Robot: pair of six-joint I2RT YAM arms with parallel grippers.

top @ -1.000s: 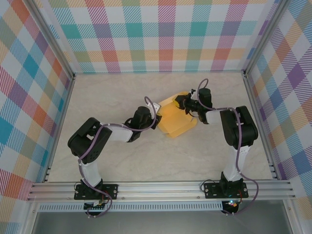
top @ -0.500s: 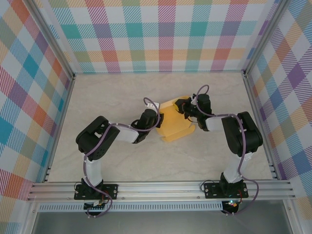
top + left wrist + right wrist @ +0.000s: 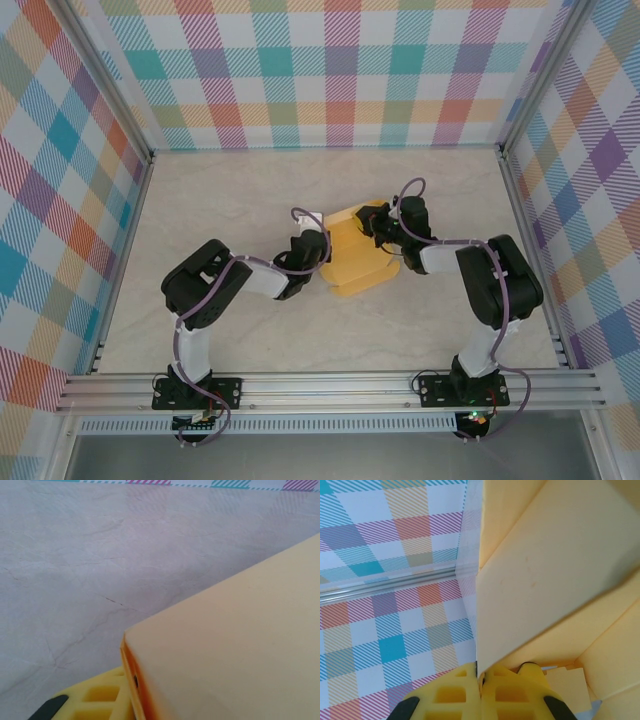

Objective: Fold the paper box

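A paper box [image 3: 235,645] of pale yellow-orange thin card has its broad, smooth panel tilted, rising toward the upper right. Its near corner points left, and a darker orange edge runs down from that corner. Just left of this edge, right against it, sits the yellow ribbed plastic left gripper finger [image 3: 100,700], black at its far left end. Left of and behind the box spreads a pale grey, faintly veined marble-patterned table [image 3: 100,555], bordered beyond by a thin strip of plaid wall [image 3: 150,482].

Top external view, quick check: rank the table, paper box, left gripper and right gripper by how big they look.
1. table
2. paper box
3. left gripper and right gripper: they look alike and are partly hidden at the box, so unranked.
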